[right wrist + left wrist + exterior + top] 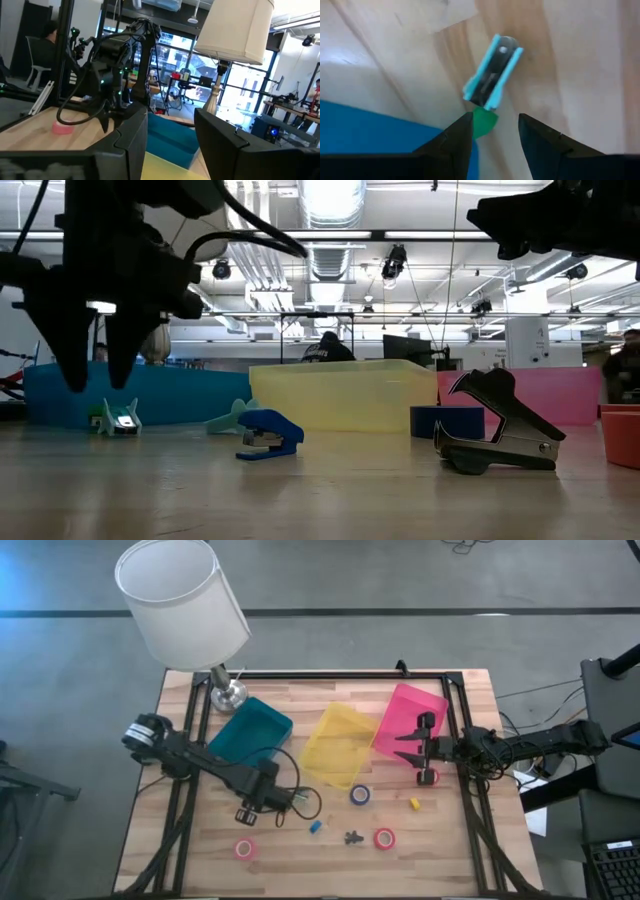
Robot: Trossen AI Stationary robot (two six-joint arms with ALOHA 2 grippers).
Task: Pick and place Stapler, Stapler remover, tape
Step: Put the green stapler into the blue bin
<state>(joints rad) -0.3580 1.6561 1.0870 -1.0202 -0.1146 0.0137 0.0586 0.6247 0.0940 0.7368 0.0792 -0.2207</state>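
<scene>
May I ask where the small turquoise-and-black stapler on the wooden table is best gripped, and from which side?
Across its two long turquoise sides at mid-length, from straight above: the small turquoise-and-black stapler lies flat and slim, slanted to the open left hand over it, so probably turn the wrist first.

High view: overhead, slanting down, whole desk point(330, 840) framed.

Low view: at desk-top height, level across it into the room; close to a black staple remover point(497, 427) and blue mini stapler point(270, 433).

Left wrist view: near, facing down onto the wood.

Right wrist view: level across the desk, sharing the lamp point(235, 30) and teal bin point(167, 137) with high view.
</scene>
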